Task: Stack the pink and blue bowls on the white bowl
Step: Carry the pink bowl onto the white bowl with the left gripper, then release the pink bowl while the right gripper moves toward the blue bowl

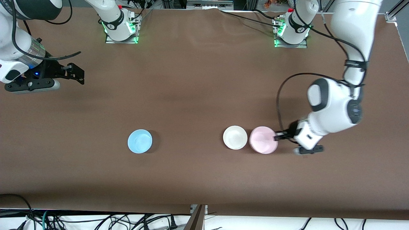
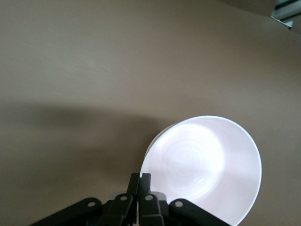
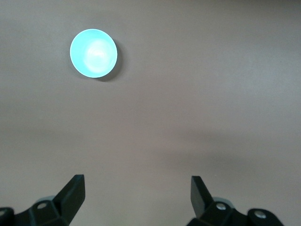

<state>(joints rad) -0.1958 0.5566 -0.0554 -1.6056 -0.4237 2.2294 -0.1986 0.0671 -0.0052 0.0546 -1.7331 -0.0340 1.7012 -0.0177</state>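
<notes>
The pale pink bowl [image 1: 262, 143] is held in the air near the white bowl [image 1: 235, 137], toward the left arm's end of the table. My left gripper [image 1: 277, 137] is shut on the pink bowl's rim, on the side away from the white bowl. In the left wrist view the fingers [image 2: 145, 181] pinch the rim of the pink bowl [image 2: 207, 165], one finger inside and one outside. The light blue bowl [image 1: 140, 141] stands alone toward the right arm's end and also shows in the right wrist view [image 3: 93, 52]. My right gripper [image 1: 76, 74] [image 3: 137, 183] hangs open and waits over the table's right-arm end.
A brown cloth covers the table [image 1: 204, 80]. The two arm bases [image 1: 120, 25] [image 1: 292, 30] stand along the edge farthest from the front camera. Cables hang below the table's edge nearest to that camera.
</notes>
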